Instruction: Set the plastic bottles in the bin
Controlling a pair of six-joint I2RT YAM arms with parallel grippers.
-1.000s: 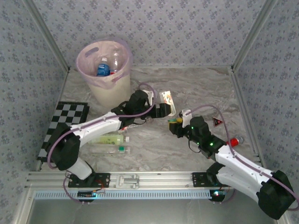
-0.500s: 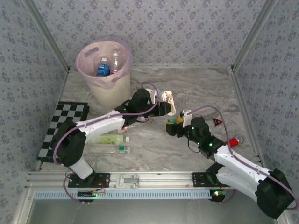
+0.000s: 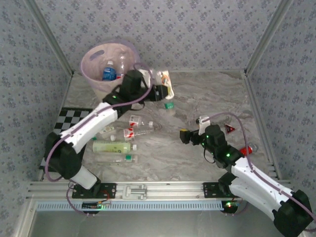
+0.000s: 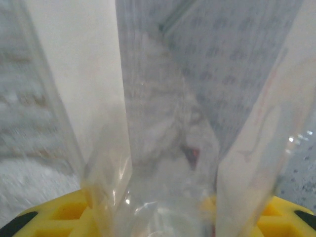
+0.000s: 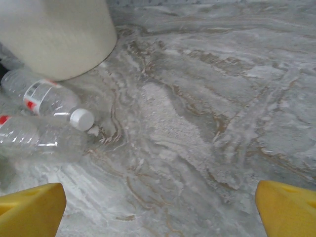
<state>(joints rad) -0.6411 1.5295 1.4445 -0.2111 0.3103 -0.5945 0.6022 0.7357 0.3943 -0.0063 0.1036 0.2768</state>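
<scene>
The left gripper (image 3: 164, 93) has swung up beside the bin (image 3: 84, 66), clamped on a clear bottle (image 3: 168, 83) hanging cap-down just right of the rim. The right gripper (image 3: 187, 136) has spread wide, empty, over the table (image 3: 212, 96).

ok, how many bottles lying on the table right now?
At least 6: two red-white-labelled bottles and another clear one beside the left arm, a pale green bottle nearer, a clear green-capped bottle nearest, and a red one at the right. The arm may hide more.

At least seven plastic bottles (image 3: 113, 147), one bin (image 3: 85, 69) and two robot arms (image 3: 94, 123).
</scene>
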